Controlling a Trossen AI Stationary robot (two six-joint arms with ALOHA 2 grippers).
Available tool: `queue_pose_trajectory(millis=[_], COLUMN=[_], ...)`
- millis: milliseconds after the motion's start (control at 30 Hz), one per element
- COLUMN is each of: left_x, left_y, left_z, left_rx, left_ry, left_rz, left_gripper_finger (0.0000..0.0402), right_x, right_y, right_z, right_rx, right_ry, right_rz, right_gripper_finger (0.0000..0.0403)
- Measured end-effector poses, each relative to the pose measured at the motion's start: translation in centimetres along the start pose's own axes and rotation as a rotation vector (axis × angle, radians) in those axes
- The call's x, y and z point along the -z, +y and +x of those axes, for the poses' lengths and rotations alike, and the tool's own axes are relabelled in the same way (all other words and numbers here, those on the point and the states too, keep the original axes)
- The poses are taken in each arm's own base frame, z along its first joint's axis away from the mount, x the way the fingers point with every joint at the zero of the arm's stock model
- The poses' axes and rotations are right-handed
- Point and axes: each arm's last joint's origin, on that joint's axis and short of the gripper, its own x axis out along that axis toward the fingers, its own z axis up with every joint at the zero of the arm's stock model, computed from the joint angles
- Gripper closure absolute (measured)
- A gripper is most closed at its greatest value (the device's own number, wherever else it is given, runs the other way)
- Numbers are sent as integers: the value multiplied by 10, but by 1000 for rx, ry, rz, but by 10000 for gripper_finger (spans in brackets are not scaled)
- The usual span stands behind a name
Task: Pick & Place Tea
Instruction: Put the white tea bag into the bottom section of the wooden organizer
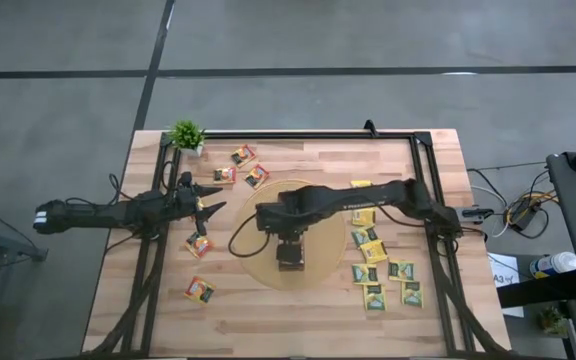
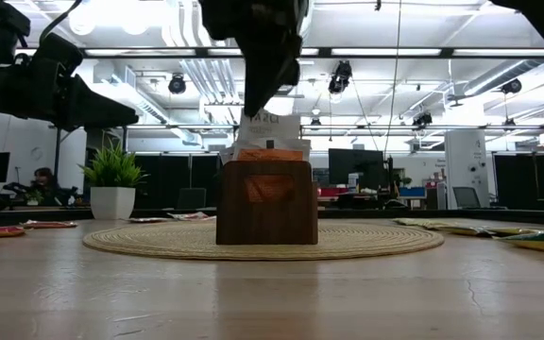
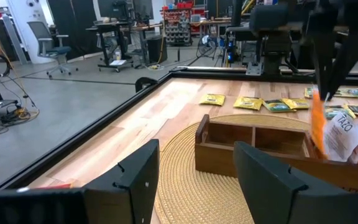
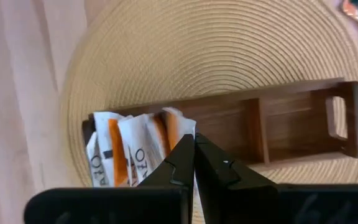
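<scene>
My right gripper (image 4: 194,144) is over the round woven mat (image 1: 330,268), pointing down into the end compartment of the long brown box (image 4: 272,127), and is shut on an orange-and-white tea sachet (image 4: 174,124). Two more orange-and-white sachets (image 4: 114,155) stand upright in that compartment. The box's other compartments (image 3: 229,134) show bare wood. My left gripper (image 1: 211,208) hangs open above the table, left of the mat, touching nothing. Loose orange sachets (image 1: 199,245) lie flat on the table's left part, and yellow and green ones (image 1: 373,250) on its right. My right gripper pinches the sachet's upper edge (image 4: 182,127) between its two fingers, coming from above and pointing down. In the left wrist view the sachet (image 3: 317,121) hangs upright below the fingers (image 3: 331,68). Its lower part sits inside the box's end compartment, beside the other sachets.
A small potted plant (image 1: 187,135) stands at the table's far left corner. A black frame rail (image 1: 308,134) runs along the table's far edge and both sides. More orange sachets (image 1: 243,155) lie near the far edge. Bare wood shows along the near edge (image 1: 288,325).
</scene>
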Motion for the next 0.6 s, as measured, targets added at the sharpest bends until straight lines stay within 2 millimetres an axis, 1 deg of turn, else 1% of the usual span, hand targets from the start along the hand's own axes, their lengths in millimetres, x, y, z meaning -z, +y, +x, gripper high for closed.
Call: queue_pose_trajectory(millis=[67,133,367,600], left_x=[0,0,0,0], left_y=[0,0,0,0], left_z=[0,0,0,0], left_rx=[0,0,0,0], left_ry=[0,0,0,0], left_rz=[0,0,0,0], left_gripper_finger=[199,199,199,199], right_x=[-1,0,9,7], right_y=[0,2,2,3], right_z=[-3,-3,16,19], right_rx=[-2,-3,13,5], right_ry=[-9,-10,63,39], right_rz=[2,3,5,14], right_gripper_finger=[395,395,395,395])
